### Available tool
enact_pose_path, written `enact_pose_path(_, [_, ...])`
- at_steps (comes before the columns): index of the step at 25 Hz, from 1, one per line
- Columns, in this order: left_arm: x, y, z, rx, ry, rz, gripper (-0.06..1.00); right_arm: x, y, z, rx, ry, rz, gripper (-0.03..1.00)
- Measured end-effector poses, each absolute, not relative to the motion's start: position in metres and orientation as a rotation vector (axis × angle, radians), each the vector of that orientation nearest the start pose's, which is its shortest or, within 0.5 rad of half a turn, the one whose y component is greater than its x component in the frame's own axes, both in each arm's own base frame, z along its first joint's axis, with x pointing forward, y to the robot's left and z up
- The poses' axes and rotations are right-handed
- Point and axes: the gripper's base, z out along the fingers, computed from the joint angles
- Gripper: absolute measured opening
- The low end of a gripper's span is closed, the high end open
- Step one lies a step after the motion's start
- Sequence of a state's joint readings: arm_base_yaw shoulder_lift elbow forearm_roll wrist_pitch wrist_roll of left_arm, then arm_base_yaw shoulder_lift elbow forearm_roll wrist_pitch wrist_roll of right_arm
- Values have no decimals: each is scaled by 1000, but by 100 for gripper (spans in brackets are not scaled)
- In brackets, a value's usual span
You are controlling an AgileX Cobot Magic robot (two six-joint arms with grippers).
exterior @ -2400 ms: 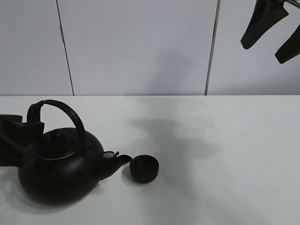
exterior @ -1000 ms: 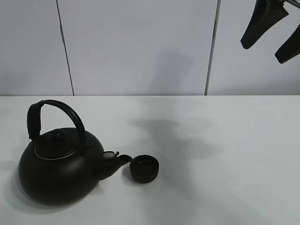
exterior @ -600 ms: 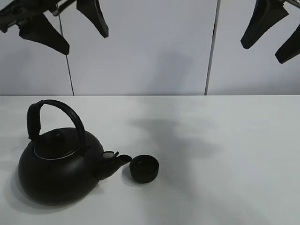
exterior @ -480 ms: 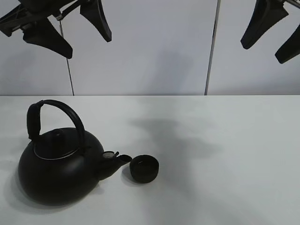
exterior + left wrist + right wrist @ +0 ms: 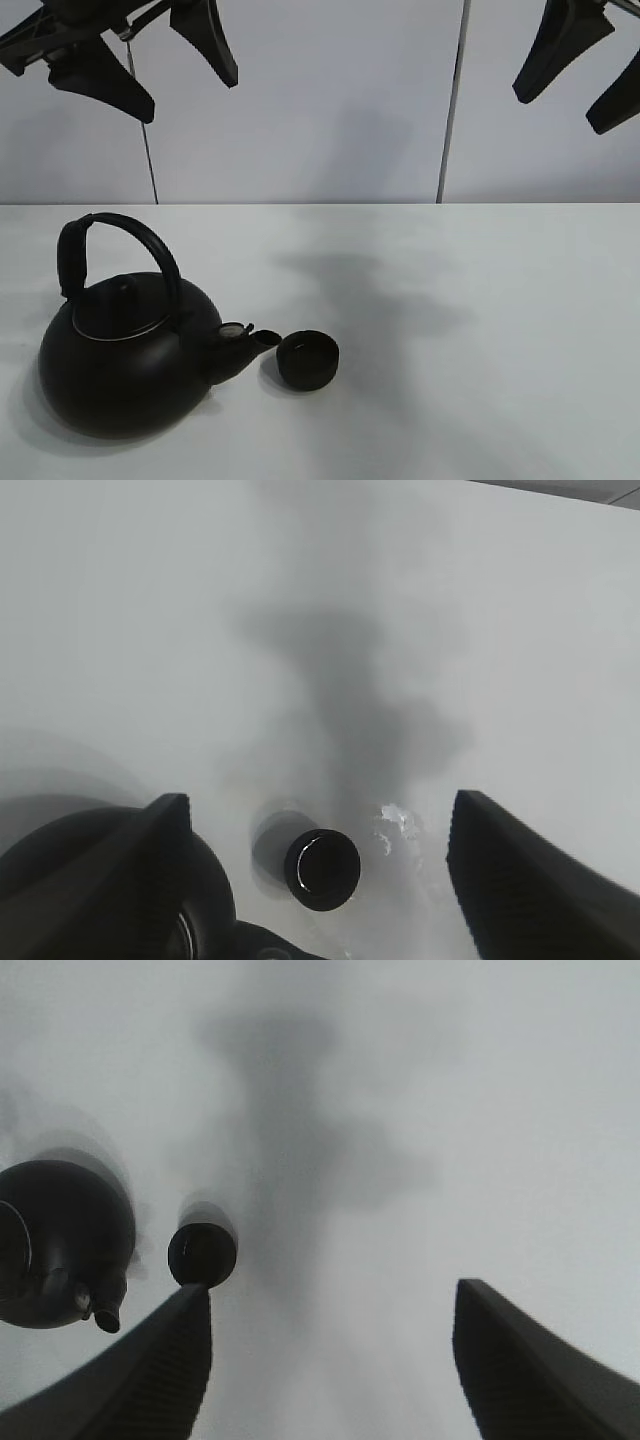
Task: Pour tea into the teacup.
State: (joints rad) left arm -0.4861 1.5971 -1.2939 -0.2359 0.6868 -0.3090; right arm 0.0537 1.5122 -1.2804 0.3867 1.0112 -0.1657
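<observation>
- Small round matte-black handleless teacup (image 5: 307, 359) stands upright on the white table (image 5: 500, 330), mouth up; whether it holds tea is impossible to tell.
- Large round black kettle (image 5: 125, 355) sits just beside it, spout toward the cup.
- Left gripper (image 5: 140, 55) hangs high, spread wide, empty.
- Right gripper (image 5: 580, 65), partly cropped, fingers apart, empty.

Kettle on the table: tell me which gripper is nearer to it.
Left. The left gripper hangs high, open, almost directly above the kettle. The right gripper is equally high but far across at the table's other side.
</observation>
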Motion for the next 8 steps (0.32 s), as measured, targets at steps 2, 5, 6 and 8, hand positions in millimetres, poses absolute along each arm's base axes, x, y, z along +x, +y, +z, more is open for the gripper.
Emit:
enact_pose_path(2, [305,-177,302,60,2545,-591,52,309,46,315,-109,2671,469,47])
enact_pose_path(5, [305,-177,302,60,2545,-591,52,309,46,315,-109,2671,469,47])
enact_pose_path(6, [305,-177,302,60,2545,-591,52,309,46,315,-109,2671,469,47])
enact_pose_path(8, [305,-177,302,60,2545,-591,52,309,46,315,-109,2671,468,47])
